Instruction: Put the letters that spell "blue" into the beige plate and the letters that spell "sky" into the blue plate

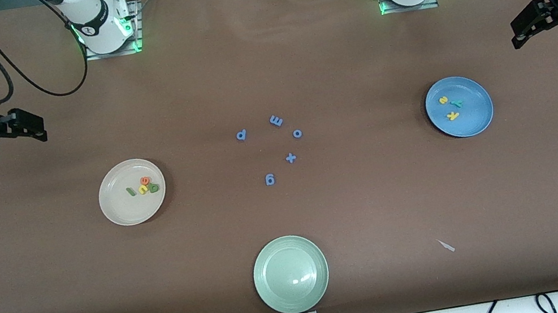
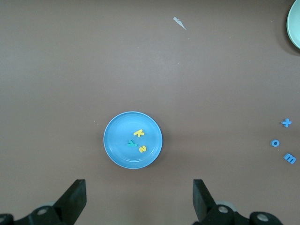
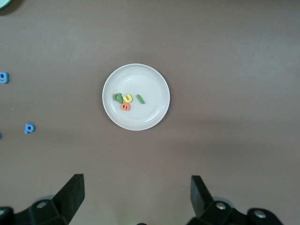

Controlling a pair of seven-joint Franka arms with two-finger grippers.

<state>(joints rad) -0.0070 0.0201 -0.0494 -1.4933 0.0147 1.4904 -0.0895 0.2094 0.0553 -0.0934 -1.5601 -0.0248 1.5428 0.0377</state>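
Brown worktop [image 1: 357,211] lies bare around both plates. The beige plate [image 1: 119,210] holds 4 letters: b, l, u, e [image 1: 145,186]; the blue plate [image 1: 474,123] holds s, k, y [image 1: 451,106]. Left gripper [image 1: 542,21] and right gripper [image 1: 24,125] are at the worktop's ends, jaws spread, holding nothing.

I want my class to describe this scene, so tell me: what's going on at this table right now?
Nothing is being handled. The left gripper and right gripper hang open and empty at their own ends of the table. The green b, l, yellow u and orange e lie in the beige plate; the s, k and y lie in the blue plate. Five blue characters lie between the plates, and a pale green plate sits nearest the front camera.
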